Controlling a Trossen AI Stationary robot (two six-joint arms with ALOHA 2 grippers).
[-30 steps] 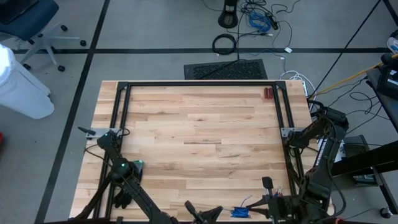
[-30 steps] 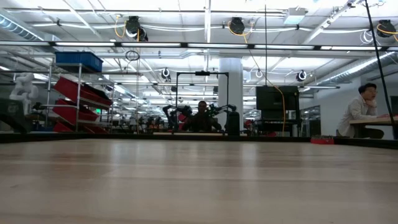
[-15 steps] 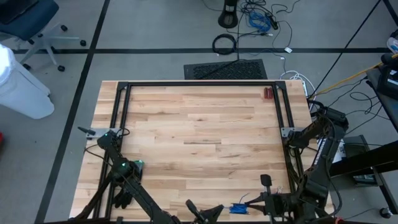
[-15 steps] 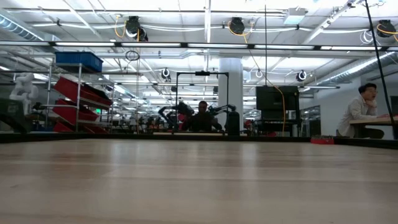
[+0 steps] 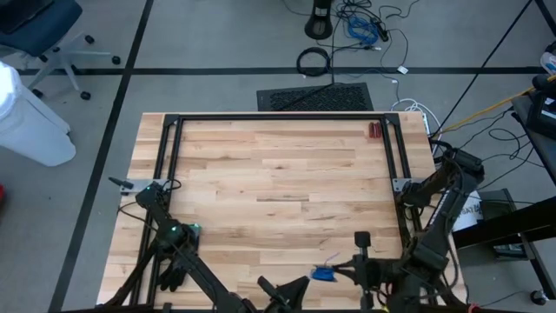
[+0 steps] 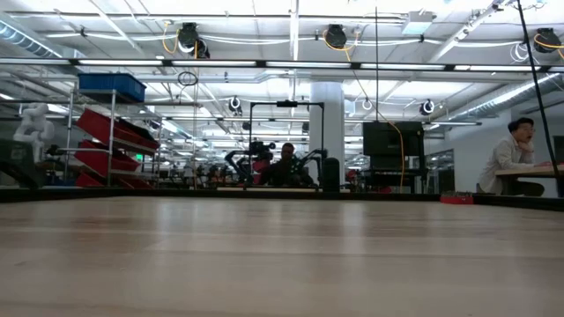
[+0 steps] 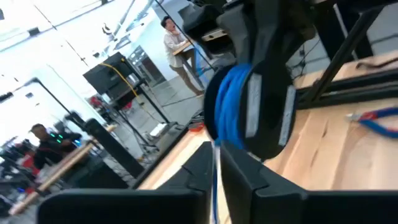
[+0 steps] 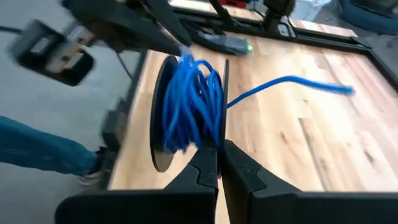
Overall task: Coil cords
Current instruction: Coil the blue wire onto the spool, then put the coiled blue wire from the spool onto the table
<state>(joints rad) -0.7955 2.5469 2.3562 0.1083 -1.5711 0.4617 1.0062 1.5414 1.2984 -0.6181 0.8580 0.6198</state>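
Note:
The cords are one thin blue wire wound into a small round bundle (image 8: 189,112), with a free tail (image 8: 292,81) sticking out over the wood. In the high view the bundle (image 5: 323,274) hangs near the table's near edge. My right gripper (image 8: 216,163) is shut on it from the right. My left gripper (image 7: 215,171) stands level just left of the bundle (image 7: 230,106), its fingers a narrow gap apart with a thin strand in the gap. The low view shows neither gripper. My right gripper pinches the black rim of the bundle's spool between its two fingers, not the turns of wire. The bundle stands on edge above the fingers, clear of the table, and the tail juts out slack. My left gripper has one thin strand (image 7: 216,163) running between its fingers; whether they touch it, I cannot tell.
A black frame (image 5: 278,116) borders the wooden table. Pliers lie at the near right and a black glove (image 5: 171,278) at the near left. A thick black cable ring (image 5: 314,61) lies on the floor beyond the table. People sit in the room behind.
My right gripper has carried the blue bundle toward the table's far edge and a little toward the left edge, still clear of the wood. The left gripper has stayed beside the bundle.

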